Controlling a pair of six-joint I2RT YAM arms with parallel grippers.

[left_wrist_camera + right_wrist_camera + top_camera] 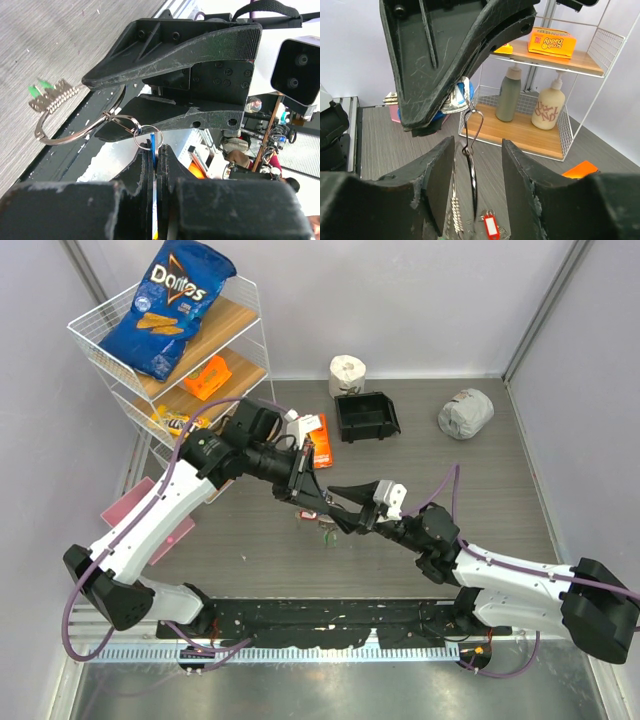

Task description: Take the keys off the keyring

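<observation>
Your left gripper [155, 155] is clamped on a thin blue-headed key [152, 137]. The thin silver wire keyring [472, 185] hangs below it, between the parted fingers of your right gripper [477, 150]. Beyond, the white wire shelf rack [238, 312] holds a blue Doritos bag [168, 305].
</observation>
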